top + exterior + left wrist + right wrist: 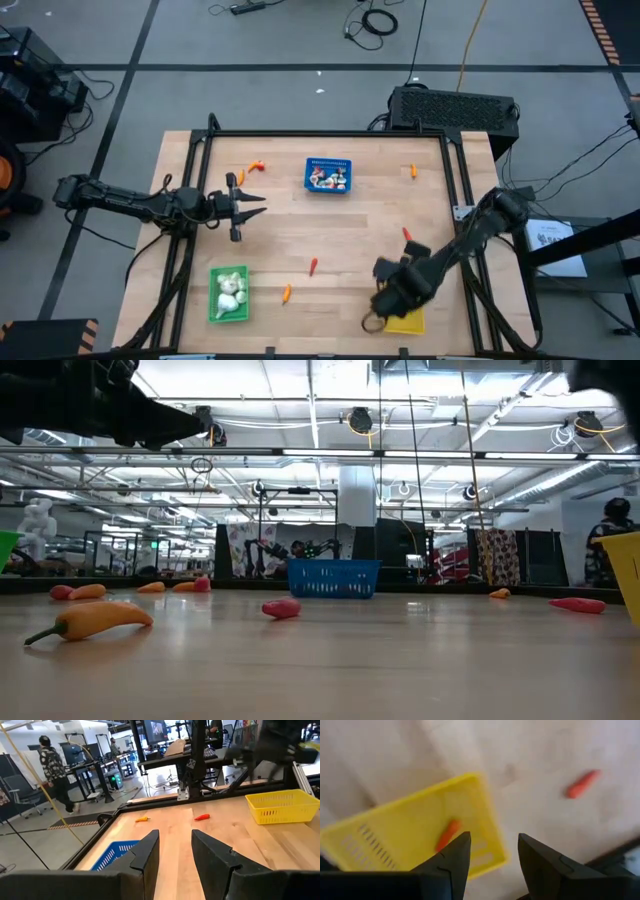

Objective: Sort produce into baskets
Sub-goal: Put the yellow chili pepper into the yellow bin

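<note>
Right pincer [490, 865] hung over the yellow basket [470, 795] at the counter's [360, 225] near right corner, fingers spread, empty; one orange stick [448, 834] lay inside. Green basket [228, 295] at the near left corner held white bulbs [230, 290]. Loose sticks [313, 266] lay mid-counter. Left pincer [250, 207], spread and empty, hovered near the left edge. Blue basket [328, 175] sat near the far edge.

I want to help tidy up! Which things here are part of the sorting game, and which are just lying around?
Part of the sorting:
- green basket with white bulbs
- blue basket
- yellow basket with one orange stick in it
- loose orange and red sticks on the table

Just lying about:
- black box behind the table
- cables on the floor
</note>
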You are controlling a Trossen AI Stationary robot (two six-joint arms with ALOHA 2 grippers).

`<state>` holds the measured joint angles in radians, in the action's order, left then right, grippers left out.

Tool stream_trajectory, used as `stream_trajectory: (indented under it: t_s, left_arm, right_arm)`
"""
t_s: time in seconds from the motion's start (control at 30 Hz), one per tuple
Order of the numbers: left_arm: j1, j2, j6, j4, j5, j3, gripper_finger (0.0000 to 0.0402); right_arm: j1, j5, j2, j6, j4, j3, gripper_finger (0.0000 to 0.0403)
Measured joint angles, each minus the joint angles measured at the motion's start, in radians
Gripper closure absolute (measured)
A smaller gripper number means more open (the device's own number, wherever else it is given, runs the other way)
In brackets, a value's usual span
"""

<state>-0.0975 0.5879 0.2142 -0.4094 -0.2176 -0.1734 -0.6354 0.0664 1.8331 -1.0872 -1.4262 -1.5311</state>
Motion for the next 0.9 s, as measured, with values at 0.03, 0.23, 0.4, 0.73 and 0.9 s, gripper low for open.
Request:
stream_trajectory:
  t_s: [0.03,0.23,0.4,0.73,0.9]
  left_arm:
    - [0.000,0.002,0.000,0.001,0.000,0.000,0.0279]
    - [0.000,0.014,0.000,0.000,0.000,0.000,0.0279]
    - [0.000,0.014,-0.001,0.000,0.000,0.000,0.0279]
    - [0.000,0.014,-0.004,-0.001,-0.001,0.000,0.0279]
    - [0.000,0.014,-0.025,-0.001,-0.007,0.000,0.0279]
  right_arm:
    - [0.018,0.009,-0.020,-0.011,-0.018,0.000,0.0248]
    - [0.151,0.072,-0.172,-0.002,-0.030,0.052,0.0247]
    - [0.295,0.069,-0.351,-0.066,0.064,0.293,0.0247]
    - [0.794,0.081,-0.557,-0.044,0.236,0.657,0.0247]
    - [1.024,0.125,-0.551,0.099,0.380,0.691,0.0247]
